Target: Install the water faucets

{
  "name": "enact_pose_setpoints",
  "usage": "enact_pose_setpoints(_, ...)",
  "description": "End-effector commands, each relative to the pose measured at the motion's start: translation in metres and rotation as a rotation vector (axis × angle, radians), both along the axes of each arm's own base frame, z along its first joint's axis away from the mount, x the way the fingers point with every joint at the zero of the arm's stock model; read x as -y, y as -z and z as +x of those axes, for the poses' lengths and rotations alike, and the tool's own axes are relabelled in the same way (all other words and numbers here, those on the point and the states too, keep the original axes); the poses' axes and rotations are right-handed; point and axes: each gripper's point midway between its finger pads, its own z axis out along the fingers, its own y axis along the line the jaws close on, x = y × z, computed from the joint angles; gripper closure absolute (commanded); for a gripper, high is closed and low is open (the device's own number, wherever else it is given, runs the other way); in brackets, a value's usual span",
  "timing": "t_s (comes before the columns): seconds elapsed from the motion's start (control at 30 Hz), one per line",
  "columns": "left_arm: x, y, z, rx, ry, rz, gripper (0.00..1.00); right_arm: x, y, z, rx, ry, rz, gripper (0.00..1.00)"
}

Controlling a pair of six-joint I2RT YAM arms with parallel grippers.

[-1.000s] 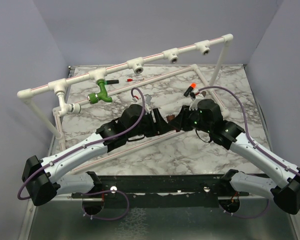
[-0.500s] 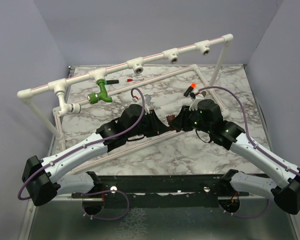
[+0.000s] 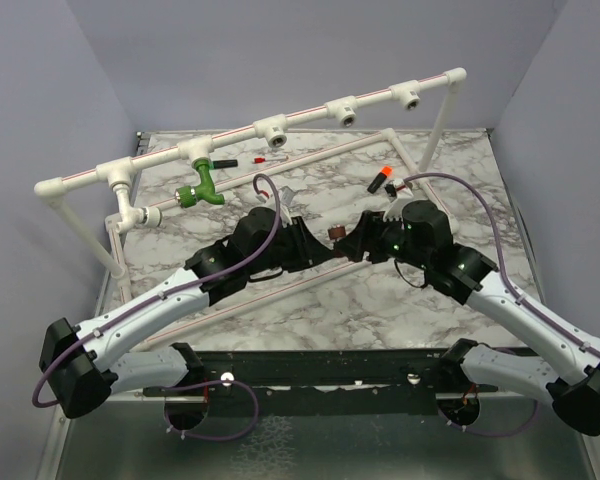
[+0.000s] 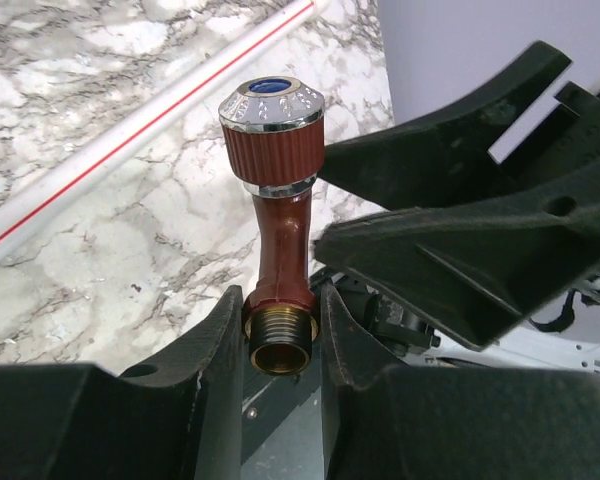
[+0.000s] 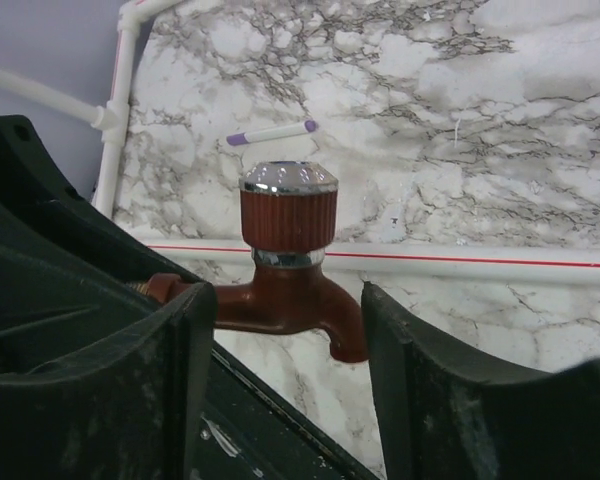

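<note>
A dark reddish-brown faucet (image 3: 335,236) with a chrome-trimmed knob hangs above the marble table between the two arms. My left gripper (image 4: 282,340) is shut on its threaded brass end, and the faucet (image 4: 280,230) stands up from the jaws. My right gripper (image 5: 288,322) is open. Its fingers (image 5: 410,370) flank the spout of the faucet (image 5: 285,290) with a gap on the right side. A green faucet (image 3: 198,190) sits screwed into a tee of the white pipe frame (image 3: 280,122) at the left.
The pipe frame's lower rail (image 5: 430,262) crosses the table under both grippers. A small orange-and-black cylinder (image 3: 382,178) lies at the back right. A purple-tipped white stick (image 5: 272,132) lies at the left, and small red bits (image 3: 263,157) lie near the back. Grey walls enclose the table.
The left gripper closed on the faucet's threaded end. The right gripper then opened and let go of the spout. Both arms shifted slightly.
</note>
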Motion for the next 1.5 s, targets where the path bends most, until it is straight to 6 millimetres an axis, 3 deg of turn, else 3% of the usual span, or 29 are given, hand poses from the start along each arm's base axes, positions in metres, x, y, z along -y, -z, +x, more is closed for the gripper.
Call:
enact_pose_setpoints(0.0,-0.011,-0.009,0.001,0.030,-0.023,-0.032,1.00,0.002,-0.021,-0.006,0.045,-0.010,0.037,0.32)
enact_pose_setpoints(0.13,-0.018,-0.011,-0.004,0.044,-0.014,-0.039,1.00,0.002,-0.033,-0.014,0.087,-0.063,0.034,0.26)
enact_pose_setpoints(0.37,-0.028,-0.035,-0.018,0.139,0.049,-0.065,1.00,0.002,-0.055,-0.031,0.143,-0.186,0.001,0.25)
enact_pose_setpoints(0.67,-0.037,-0.069,-0.048,0.263,0.160,-0.167,1.00,-0.009,-0.088,-0.073,0.211,-0.404,0.120,0.25)
enact_pose_setpoints(0.97,-0.043,-0.105,-0.074,0.381,0.266,-0.273,1.00,-0.025,-0.123,-0.101,0.210,-0.555,0.306,0.25)
enact_pose_setpoints(1.23,-0.044,-0.134,-0.088,0.471,0.317,-0.391,1.00,-0.033,-0.149,-0.112,0.217,-0.616,0.445,0.27)
enact_pose_setpoints(1.47,-0.049,-0.155,-0.095,0.553,0.325,-0.455,1.00,-0.038,-0.152,-0.116,0.202,-0.651,0.506,0.30)
